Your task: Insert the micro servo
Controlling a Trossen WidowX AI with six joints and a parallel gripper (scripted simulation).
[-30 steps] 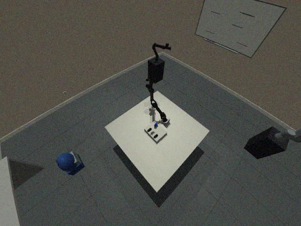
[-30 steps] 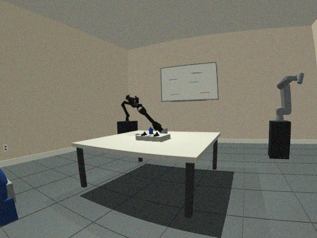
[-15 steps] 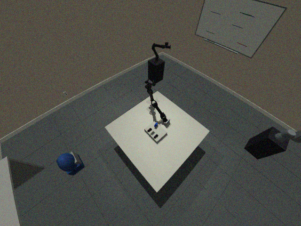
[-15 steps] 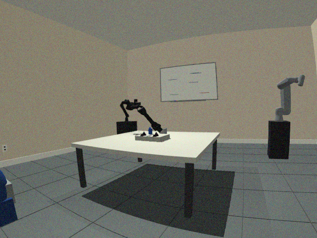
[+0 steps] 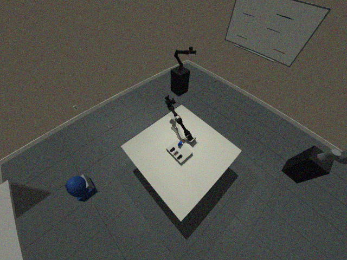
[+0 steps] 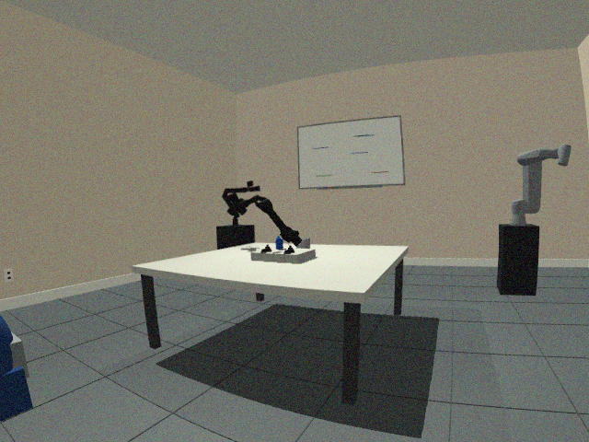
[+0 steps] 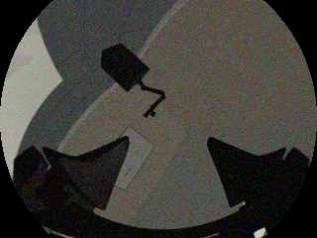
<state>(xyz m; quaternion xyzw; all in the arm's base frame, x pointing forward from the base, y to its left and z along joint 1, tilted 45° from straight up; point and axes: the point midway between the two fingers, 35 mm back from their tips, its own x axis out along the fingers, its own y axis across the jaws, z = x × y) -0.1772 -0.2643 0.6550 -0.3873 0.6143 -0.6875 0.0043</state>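
From the top view, the white table stands on a grey tiled floor, and a pale deck lies near its middle. Dark pockets or parts show on the deck's upper face, too small to tell apart. The blue micro servo sits at the deck's far edge, just beside the lower end of the black arm, which reaches out toward the table's far corner. The tool is away from the servo, at the arm's other end.

In the exterior view, the servo stands upright on the deck, rising above its surface. The arm's base is just to its right, the arm sloping up from it to the left, with the tool at the upper end.

The wrist view shows two dark fingers spread wide with nothing between them: the tool is released. Beyond them lie a wall, a floor strip and a black pedestal carrying another arm.
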